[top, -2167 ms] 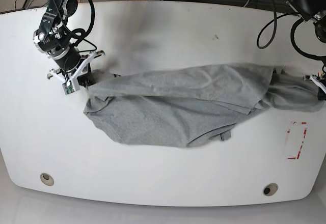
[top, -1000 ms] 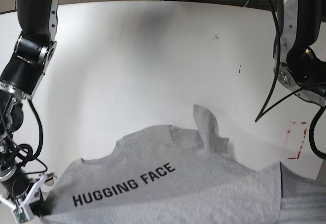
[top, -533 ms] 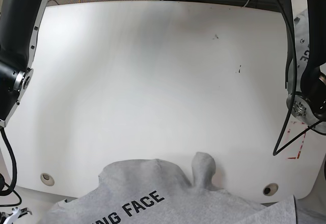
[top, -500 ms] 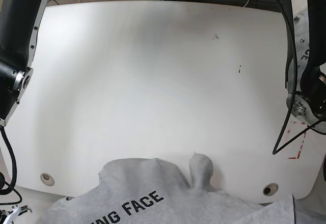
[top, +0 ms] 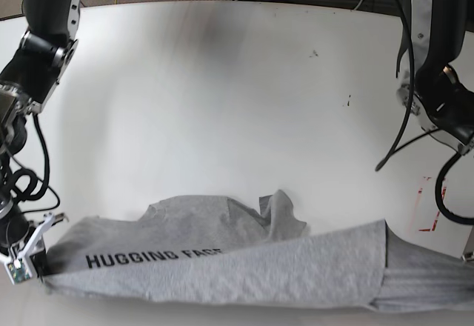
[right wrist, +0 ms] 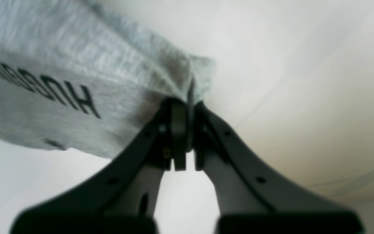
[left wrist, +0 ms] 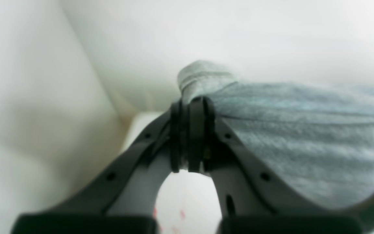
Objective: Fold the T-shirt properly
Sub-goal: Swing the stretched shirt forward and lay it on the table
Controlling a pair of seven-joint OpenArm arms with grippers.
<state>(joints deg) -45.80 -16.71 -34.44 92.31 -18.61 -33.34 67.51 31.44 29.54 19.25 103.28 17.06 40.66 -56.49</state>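
Grey cloth: the T-shirt (top: 244,267) is stretched along the table's (top: 222,96) near edge, lettering up.
Right gripper (top: 29,263): base view's left; jaws clamped on a bunched corner, cloth poking past the tips.
Left gripper (left wrist: 190,136): off-frame right in base view; jaws pinched on the other corner.
Why: likely holding it taut between them, to lay flat for folding.

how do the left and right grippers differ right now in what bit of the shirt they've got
The right gripper pinches a T-shirt edge beside the black lettering, while the left gripper pinches a plain grey edge with no print in its view. In the base view the right gripper is visible at the shirt's near-left corner; the left gripper's end of the shirt runs off frame at right. Both are shut on the cloth.
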